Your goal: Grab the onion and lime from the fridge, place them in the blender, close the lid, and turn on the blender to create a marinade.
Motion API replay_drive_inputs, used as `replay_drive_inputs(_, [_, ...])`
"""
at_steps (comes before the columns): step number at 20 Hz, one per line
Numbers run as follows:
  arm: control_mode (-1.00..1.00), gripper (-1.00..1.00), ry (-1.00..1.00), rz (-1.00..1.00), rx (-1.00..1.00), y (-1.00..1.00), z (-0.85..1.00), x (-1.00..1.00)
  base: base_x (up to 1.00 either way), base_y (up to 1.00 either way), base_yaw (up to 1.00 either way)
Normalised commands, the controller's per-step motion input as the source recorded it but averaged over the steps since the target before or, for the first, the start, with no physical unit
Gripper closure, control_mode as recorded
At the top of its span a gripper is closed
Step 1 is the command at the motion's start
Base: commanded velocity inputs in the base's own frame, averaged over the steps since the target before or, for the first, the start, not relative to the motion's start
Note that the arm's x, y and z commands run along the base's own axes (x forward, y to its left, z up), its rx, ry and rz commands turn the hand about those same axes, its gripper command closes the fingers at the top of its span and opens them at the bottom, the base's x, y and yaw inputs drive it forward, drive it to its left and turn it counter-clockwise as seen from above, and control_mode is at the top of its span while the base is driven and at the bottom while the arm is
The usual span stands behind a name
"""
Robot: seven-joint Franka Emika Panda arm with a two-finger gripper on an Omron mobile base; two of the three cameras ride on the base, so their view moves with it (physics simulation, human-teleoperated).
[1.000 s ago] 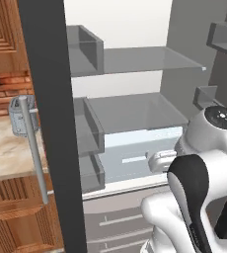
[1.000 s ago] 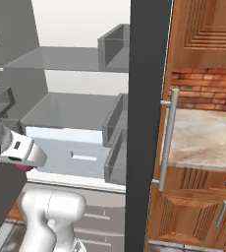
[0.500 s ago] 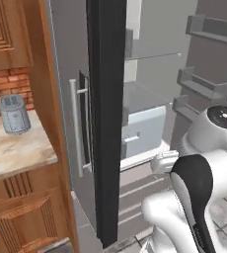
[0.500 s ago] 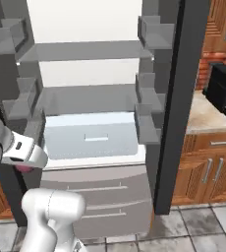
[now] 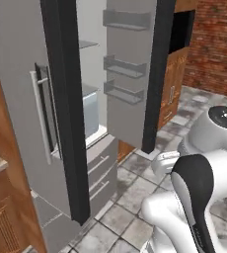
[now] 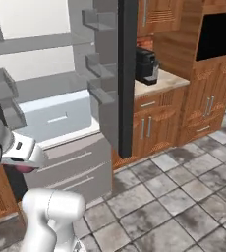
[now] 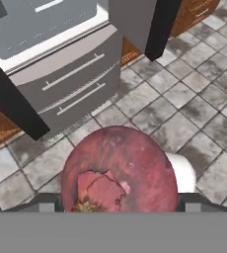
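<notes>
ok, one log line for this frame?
tool: shut on round red onion | dark grey fridge: doors open | base: turned away, over tiled floor

The floor (image 6: 183, 197) is laid with mottled grey stone tiles and runs from the foot of the fridge (image 6: 61, 162) to the wooden cabinets (image 6: 156, 125) beside it. The fridge stands directly on the tiles with both dark doors swung open. A pale stone counter (image 6: 156, 81) tops the cabinets, and a black appliance (image 6: 145, 65) sits on it near the wall.
</notes>
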Motion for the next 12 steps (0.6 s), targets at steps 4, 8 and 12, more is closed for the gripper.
replay_drive_inputs(4, [1.0,1.0,0.0,0.0,0.0,0.0,0.0,0.0,-0.81,-0.03,-0.75])
replay_drive_inputs(8, [1.0,1.0,0.0,0.0,0.0,0.0,0.0,0.0,-0.64,-0.26,-0.74])
replay_drive_inputs(12, [1.0,1.0,0.0,0.0,0.0,0.0,0.0,0.0,-0.47,-0.8,-0.66])
